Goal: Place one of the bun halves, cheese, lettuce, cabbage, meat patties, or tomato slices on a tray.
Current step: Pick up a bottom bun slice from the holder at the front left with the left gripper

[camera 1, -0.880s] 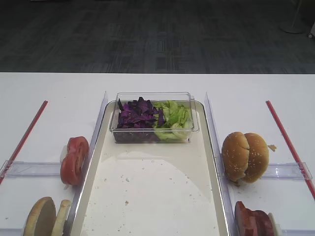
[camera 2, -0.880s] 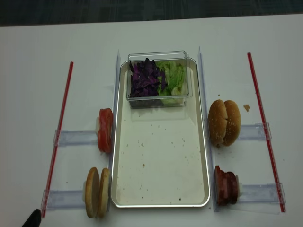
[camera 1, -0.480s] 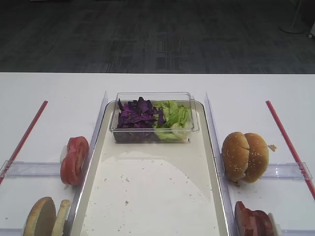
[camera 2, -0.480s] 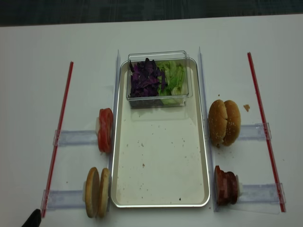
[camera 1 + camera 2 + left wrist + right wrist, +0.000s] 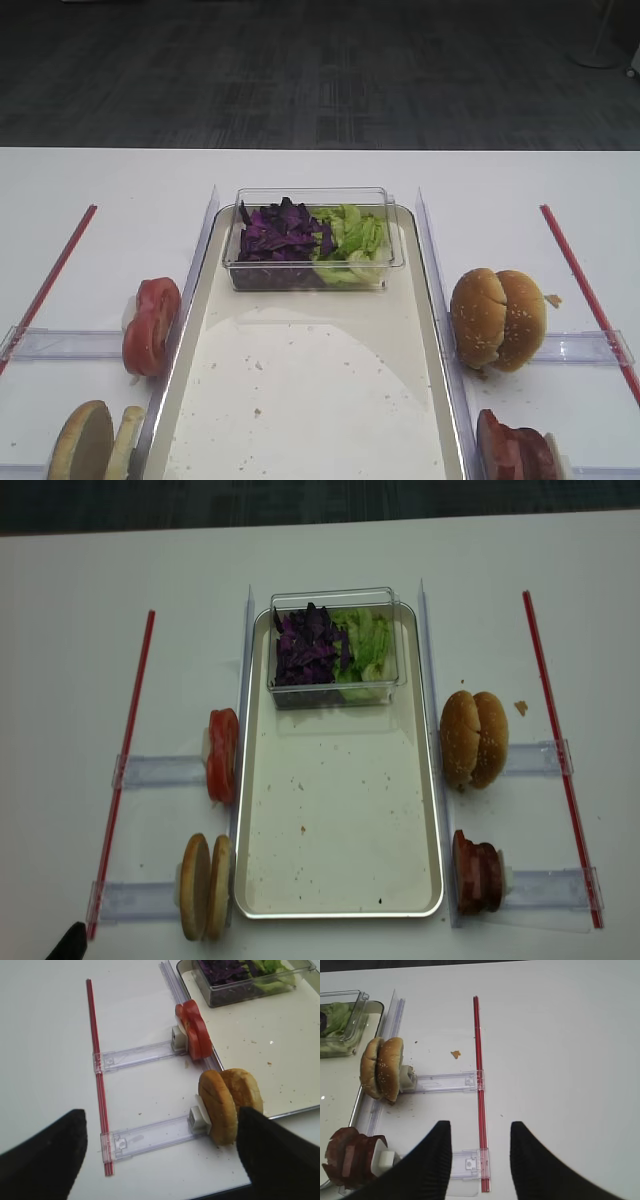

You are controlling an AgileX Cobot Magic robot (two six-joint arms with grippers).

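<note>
We see the tray (image 5: pixel 340 820) lying lengthwise in the middle of the white surface (image 5: pixel 80 680), bare but for crumbs and a clear box (image 5: pixel 335 645) at its far end, which holds cabbage (image 5: pixel 308 648) on the left and lettuce (image 5: pixel 365 645) on the right. Left of the tray, tomato slices (image 5: pixel 222 755) stand on edge against a clear holder (image 5: pixel 160 771), and nearer to us two bun halves (image 5: pixel 205 885) stand on edge just beside the tray's rim. On the right stand seeded buns (image 5: pixel 475 738) and, nearer, meat patties (image 5: pixel 477 870). Our left fingers (image 5: pixel 160 1160) hang wide apart and empty over the near edge, with the bun halves ahead between them. Our right fingers (image 5: pixel 477 1160) are also spread and hold nothing, above a red strip (image 5: pixel 480 1085) well clear of the patties.
</note>
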